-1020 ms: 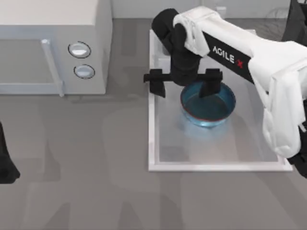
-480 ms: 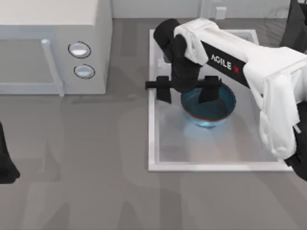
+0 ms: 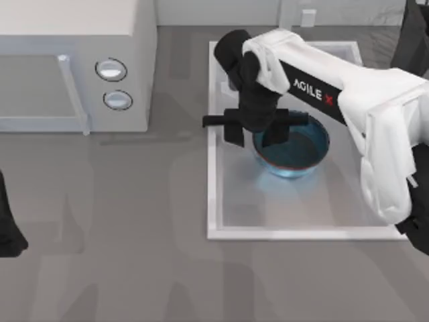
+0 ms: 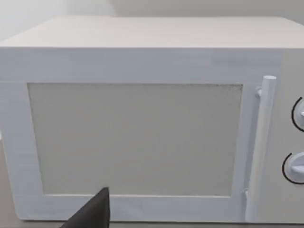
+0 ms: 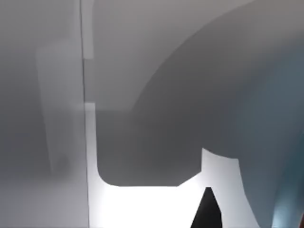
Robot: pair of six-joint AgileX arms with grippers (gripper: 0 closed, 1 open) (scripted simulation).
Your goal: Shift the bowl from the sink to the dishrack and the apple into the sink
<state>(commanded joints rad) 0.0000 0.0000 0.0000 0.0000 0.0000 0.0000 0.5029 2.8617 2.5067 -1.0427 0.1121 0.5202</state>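
The bowl [image 3: 293,151] sits in the sink [image 3: 221,215], right of the microwave [image 3: 74,67]. The right gripper [image 3: 253,136] straddles its left rim, fingers [image 3: 233,131] spread apart. The left gripper [image 3: 10,231] is parked at the desk's [image 3: 134,255] left edge.

The right arm reaches across the sink [image 3: 213,201] from the right side of the table. The right gripper [image 3: 253,134] sits over the left rim of the blue bowl [image 3: 298,151], fingers spread: one finger outside the bowl near the sink's left wall, the other inside the bowl. The bowl rests in the sink's far half. A white microwave [image 3: 74,67] with two round knobs stands at far left. The left arm [image 3: 8,228] is parked at the left edge.
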